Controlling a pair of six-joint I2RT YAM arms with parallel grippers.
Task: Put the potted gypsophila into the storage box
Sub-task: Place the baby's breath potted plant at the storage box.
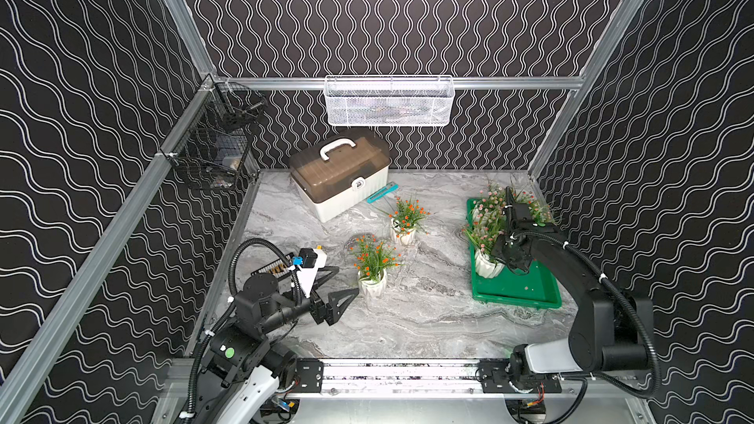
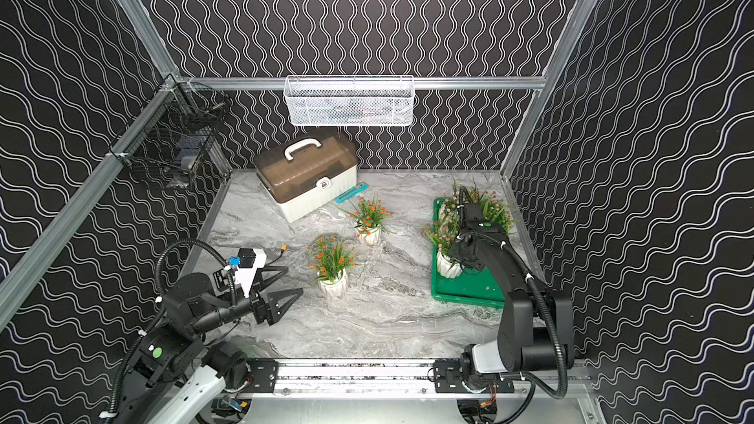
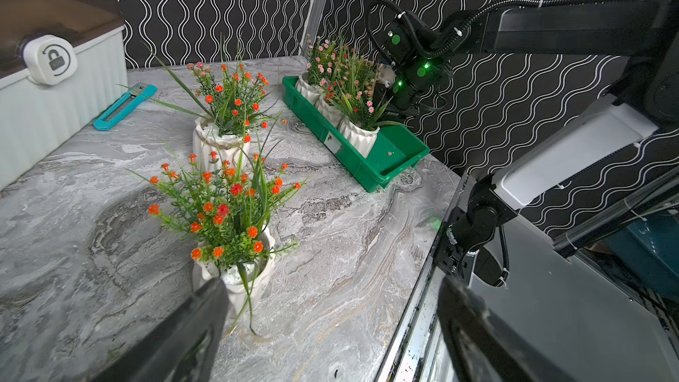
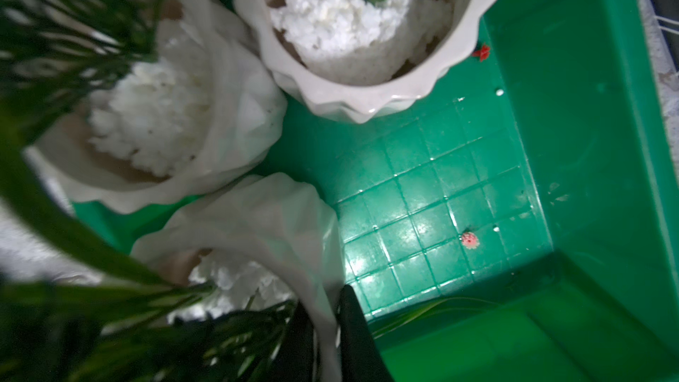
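The storage box (image 1: pixel 526 291), a shallow green tray, lies at the right of the marble table and shows in both top views (image 2: pixel 469 293). Four potted gypsophila with pink flowers stand in it. My right gripper (image 4: pixel 325 328) is down in the tray, shut on the rim of the nearest pot (image 4: pixel 264 214), one finger inside the wall and one outside. Two orange-flowered pots (image 1: pixel 372 285) (image 1: pixel 403 234) stand on the table mid-scene. My left gripper (image 1: pixel 347 279) is open, just left of the nearer pot (image 3: pixel 239 288), holding nothing.
A white case with a brown lid (image 1: pixel 340 173) stands at the back, a teal utility knife (image 1: pixel 382 192) beside it. A white mesh basket (image 1: pixel 389 101) hangs on the back rail and a black wire basket (image 1: pixel 212 144) on the left rail.
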